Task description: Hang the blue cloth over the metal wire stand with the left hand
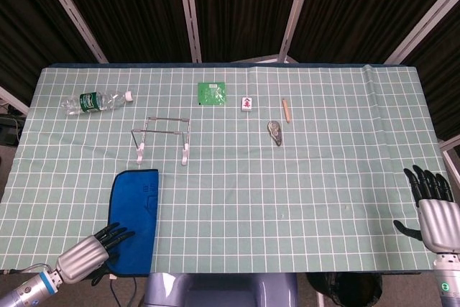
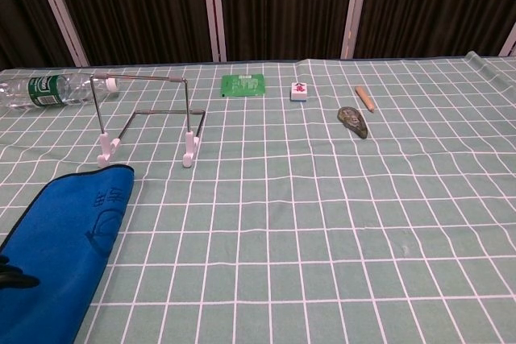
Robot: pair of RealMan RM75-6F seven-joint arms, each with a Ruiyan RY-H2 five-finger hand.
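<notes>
flat blue cloth, thin wire stand

Bench covered with a green cloth in a white grid. Upper left of the head view: clear plastic water bottle with green label, lying on its side. Upper centre: flat green packet. Just right of it, a small white tile with a red mark. Further right, a short wooden stick; a small grey correction-tape dispenser lies just below it.
</notes>
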